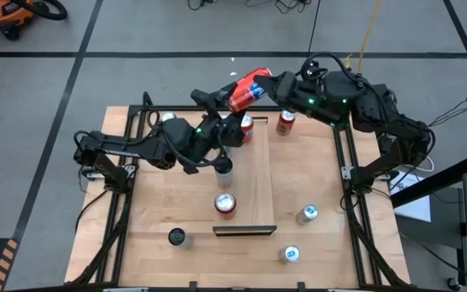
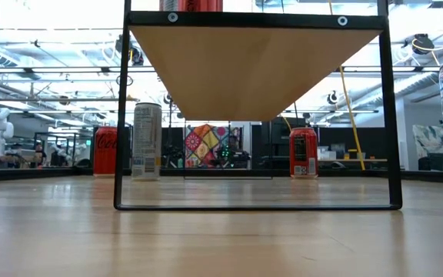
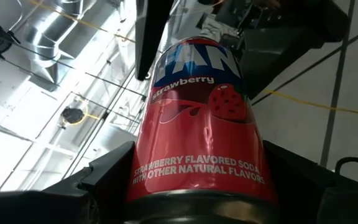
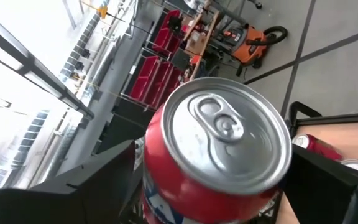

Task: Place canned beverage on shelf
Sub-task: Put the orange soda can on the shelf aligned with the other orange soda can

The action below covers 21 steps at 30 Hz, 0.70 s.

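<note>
Strawberry soda can [image 1: 247, 92], red w/ blue band, is held in the air above the far end of the shelf [image 1: 252, 174], tilted on a slant. Both claws are on it. Left claw [image 1: 232, 99] grips the lower body; left wrist view shows the can [image 3: 201, 137] wedged between its dark fingers [image 3: 107, 180], label facing the camera. Right claw [image 1: 267, 86] sits at the top end; right wrist view shows the silver lid and pull tab [image 4: 229, 134] between its fingers [image 4: 328, 171], spread wide to either side of the can, contact not certain.

Shelf: long pale-wood board running down the middle of the table [image 1: 144, 251], dark strip at the near end. One red can [image 1: 225, 203] stands upright on it near that strip.

Other cans upright on the table: red can [image 1: 286, 122] and red can [image 1: 246, 126] at the far edge, dark can [image 1: 177, 237] near left, two pale cans [image 1: 307, 214] [image 1: 290, 255] near right. Low view shows the shelf underside [image 2: 252, 69] in its black frame.
</note>
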Available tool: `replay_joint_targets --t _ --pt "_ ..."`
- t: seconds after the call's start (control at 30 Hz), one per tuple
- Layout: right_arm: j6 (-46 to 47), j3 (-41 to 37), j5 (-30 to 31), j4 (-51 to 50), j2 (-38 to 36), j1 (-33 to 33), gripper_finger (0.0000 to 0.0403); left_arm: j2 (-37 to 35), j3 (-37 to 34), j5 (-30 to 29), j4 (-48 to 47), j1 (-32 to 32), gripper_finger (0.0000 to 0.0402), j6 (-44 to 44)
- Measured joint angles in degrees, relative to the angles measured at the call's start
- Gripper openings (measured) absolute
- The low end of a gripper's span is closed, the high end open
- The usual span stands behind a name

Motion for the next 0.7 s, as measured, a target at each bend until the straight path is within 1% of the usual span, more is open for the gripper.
replay_joint_targets --t 0.33,0.53,0.7 --pt "0.3 0.0 -0.5 -0.2 0.0 -0.1 0.0321 0.1 0.0 1.4 -0.2 -1.0 0.0290 0.0" --pt "-0.4 0.0 -1.5 -0.1 0.0 -0.2 0.0291 0.1 0.0 1.2 -0.3 -1.3 0.0291 0.1" --pt "-0.7 0.0 -1.7 0.1 0.0 -0.2 0.0279 0.1 0.0 0.9 -0.3 -1.3 0.0309 0.0"
